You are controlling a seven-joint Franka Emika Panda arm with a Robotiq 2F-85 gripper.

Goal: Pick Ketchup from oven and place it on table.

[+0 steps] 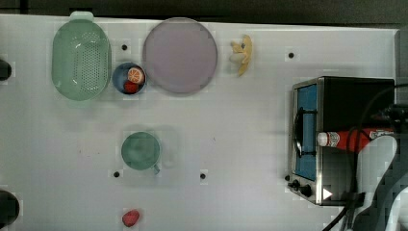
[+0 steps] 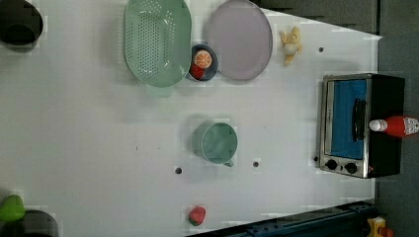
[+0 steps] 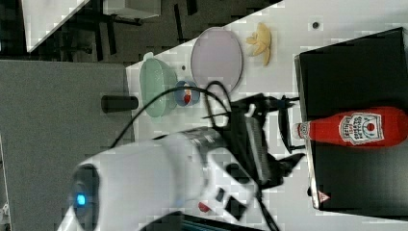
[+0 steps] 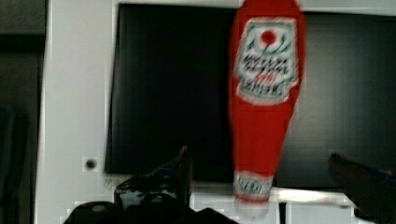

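The ketchup point(image 3: 361, 127) lies flat on its side on the black top of the oven point(image 3: 356, 72), label up, its white cap point(image 3: 300, 130) pointing toward the oven's door side and poking just past the front edge. In the top view the bottle point(image 1: 344, 139) crosses the oven point(image 1: 337, 96) roof above the blue glass door, near the handle, with the knobs point(image 1: 299, 185) off to one side of it.

The gripper point(image 4: 268, 172) hangs over the oven's front edge with its jaws spread wide. In the wrist view the two dark fingers point(image 4: 175, 170) stand on either side of the bottle's neck point(image 4: 254, 149), apart from it, nothing clasped between them. In the right view the arm point(image 3: 159, 178) reaches toward the oven from the door side, its dark fingertips point(image 3: 288, 161) just short of the cap.

The oven stands on the table point(image 1: 240, 144). Well away from the oven are a teal cup point(image 1: 140, 150), a lilac plate point(image 1: 180, 55), a green colander point(image 1: 81, 60) and, between those two, a small blue bowl point(image 1: 119, 77) holding an orange slice point(image 1: 135, 74) and a red piece. A peeled banana point(image 1: 242, 54) lies between plate and oven, nearer the plate. A strawberry point(image 1: 131, 217) sits at the table edge beyond the cup
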